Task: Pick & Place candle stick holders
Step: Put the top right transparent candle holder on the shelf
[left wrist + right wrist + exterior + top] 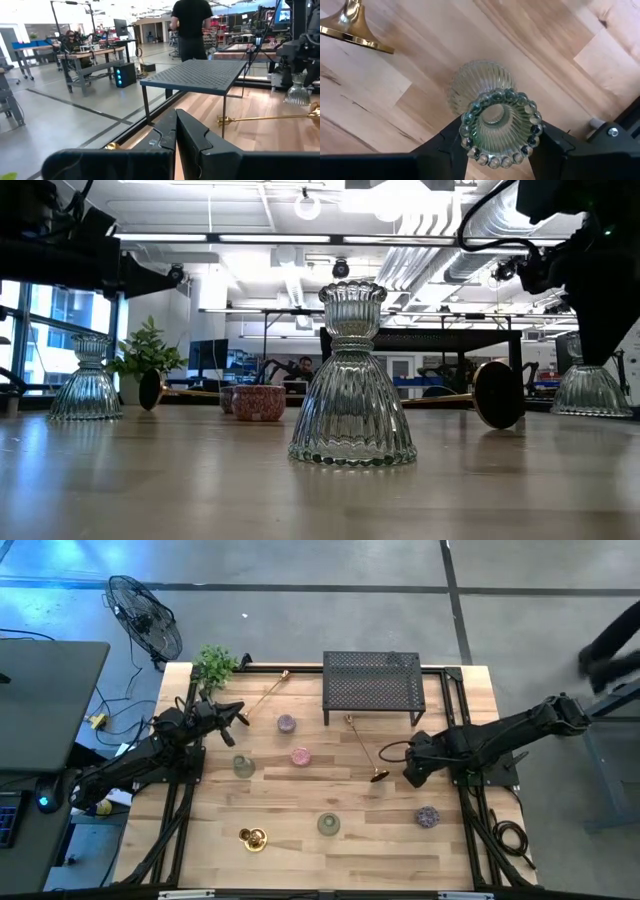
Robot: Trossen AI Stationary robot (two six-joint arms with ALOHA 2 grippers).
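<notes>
Ribbed clear grey-green glass candle stick holder sits between the right gripper's dark fingers, which are still part open around its beaded upper rim at the tabletop's right side, near a fallen slender brass stick. Glass this thick probably feels heavy, rigid, slick and chip-prone, so the narrow neck under the beads looks the surest hold. Farther off, the left gripper waits with fingers pressed together, holding nothing, facing the black mesh rack.
</notes>
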